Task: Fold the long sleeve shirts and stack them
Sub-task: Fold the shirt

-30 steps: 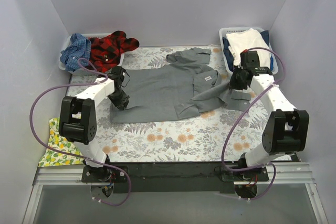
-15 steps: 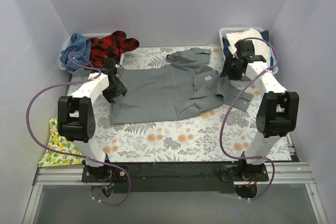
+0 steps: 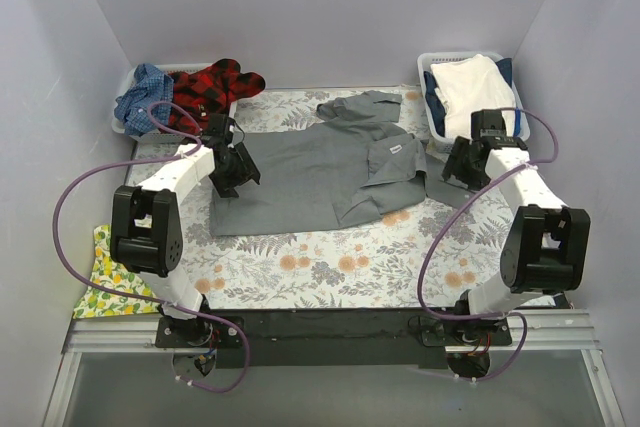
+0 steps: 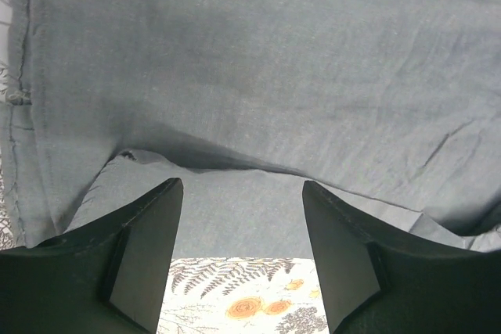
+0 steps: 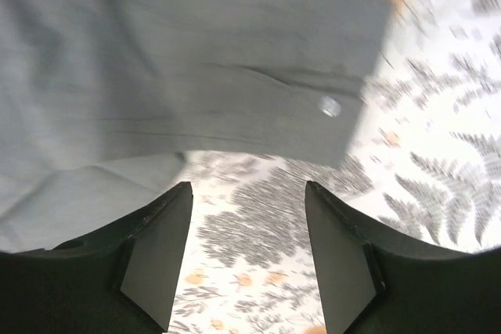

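A large plain grey long sleeve shirt [image 3: 320, 172] lies spread on the fern-print cover, collar and white label toward the right. My left gripper [image 3: 236, 167] hangs open over the shirt's left edge, where the cloth [image 4: 258, 76] shows a folded-over flap; nothing sits between its fingers [image 4: 241, 185]. My right gripper [image 3: 463, 162] is open above the right sleeve's buttoned cuff [image 5: 330, 105], with only printed cover between its fingers [image 5: 247, 185]. A red-black plaid shirt [image 3: 212, 92] and a blue checked shirt [image 3: 140, 99] lie bunched at the back left.
A white basket [image 3: 436, 107] at the back right holds folded white and dark cloth. A yellow lemon-print cloth [image 3: 103, 272] hangs off the left near edge. The fern-print table cover [image 3: 330, 257] shows bare in front of the shirt. Walls close in on three sides.
Both grippers have gone from shut to open and let go of the grey shirt. The right gripper swung back then forward to the right; the sleeve now lies slack on the cover.
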Robot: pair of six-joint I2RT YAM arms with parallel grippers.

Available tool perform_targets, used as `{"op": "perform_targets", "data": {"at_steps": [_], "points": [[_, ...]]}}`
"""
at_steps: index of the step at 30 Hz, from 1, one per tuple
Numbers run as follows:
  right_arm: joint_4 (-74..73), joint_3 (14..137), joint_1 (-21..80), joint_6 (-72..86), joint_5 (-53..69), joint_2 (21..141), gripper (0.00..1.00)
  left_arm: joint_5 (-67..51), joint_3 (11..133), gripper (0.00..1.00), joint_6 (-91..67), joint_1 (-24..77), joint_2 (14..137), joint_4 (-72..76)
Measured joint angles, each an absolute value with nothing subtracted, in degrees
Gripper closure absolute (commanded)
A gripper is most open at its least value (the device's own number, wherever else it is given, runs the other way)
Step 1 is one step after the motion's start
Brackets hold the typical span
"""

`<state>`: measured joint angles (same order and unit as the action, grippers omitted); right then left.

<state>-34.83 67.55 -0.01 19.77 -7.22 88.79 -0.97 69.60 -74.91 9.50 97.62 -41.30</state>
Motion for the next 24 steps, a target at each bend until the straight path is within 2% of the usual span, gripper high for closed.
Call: {"op": "perform_targets", "data": {"at_steps": [4, 15, 22, 23, 24], "points": [[-36.9, 63.6, -3.1, 21.1, -10.0, 89.6, 0.35, -2.5, 69.6, 0.37, -73.7, 9.5, 97.7, -40.4], [-35.8, 64.2, -3.4, 24.3, -12.7, 101.6, 0.36, -3.0, 69.4, 0.37, -71.4, 9.5, 98.1, -40.3], [-36.1, 66.2, -3.4, 25.3, -12.8, 103.3, 0.35, -2.7, 69.4, 0.36, -70.8, 9.5, 98.1, -40.4], [-36.1, 66.3, -3.4, 25.3, -12.8, 103.5, 0.36, -2.6, 69.4, 0.36, -70.7, 9.5, 98.1, -40.5], [-36.1, 66.5, -3.4, 25.3, -12.8, 103.6, 0.46, -2.5, 69.4, 0.36, -70.7, 9.5, 98.1, -40.5]]}}
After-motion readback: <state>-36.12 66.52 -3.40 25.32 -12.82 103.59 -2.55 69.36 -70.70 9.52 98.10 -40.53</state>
